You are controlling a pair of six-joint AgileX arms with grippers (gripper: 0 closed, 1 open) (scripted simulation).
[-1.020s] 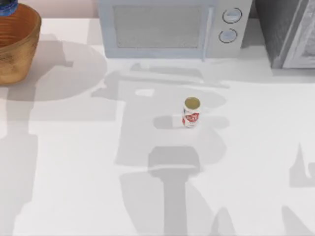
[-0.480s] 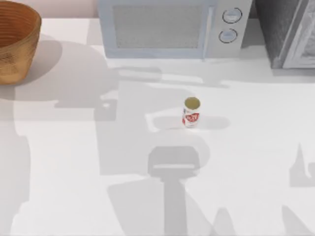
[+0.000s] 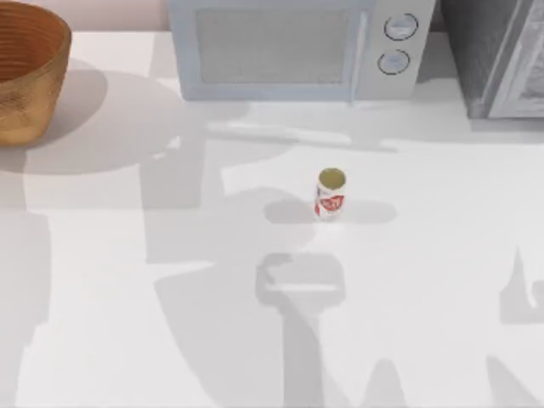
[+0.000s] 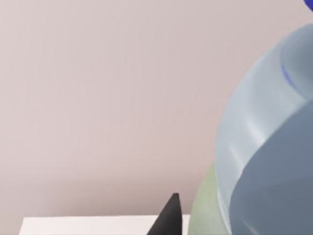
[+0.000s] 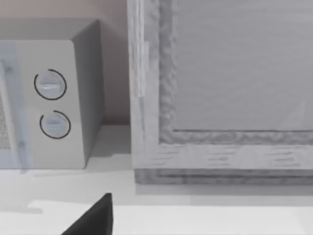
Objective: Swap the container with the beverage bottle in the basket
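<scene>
The white table (image 3: 442, 255) spans the top view and carries several broad grey shadows. At its far edge stands a microwave (image 3: 293, 47) with two round dials (image 3: 399, 27) on its right panel; the right wrist view shows the same microwave (image 5: 49, 98) beside a large grey framed unit (image 5: 234, 88), which occupies the table's far right corner (image 3: 501, 59). The basket (image 3: 30, 72), orange-brown and ribbed, sits at the far left corner of the table, partly cut off by the edge of the view. The container (image 3: 331, 194), a small white can with a red label and a dull gold top, stands upright near the centre of the table, well apart from the basket and in front of the microwave. In the left wrist view the beverage bottle (image 4: 269, 147) appears very close to the camera, its clear curved body against a plain wall, with one dark finger (image 4: 168, 218) of the left gripper just beside it; whether the fingers are clamped on the bottle cannot be determined. In the right wrist view one dark finger (image 5: 93, 218) of the right gripper is visible above the table; its opening state cannot be determined.
</scene>
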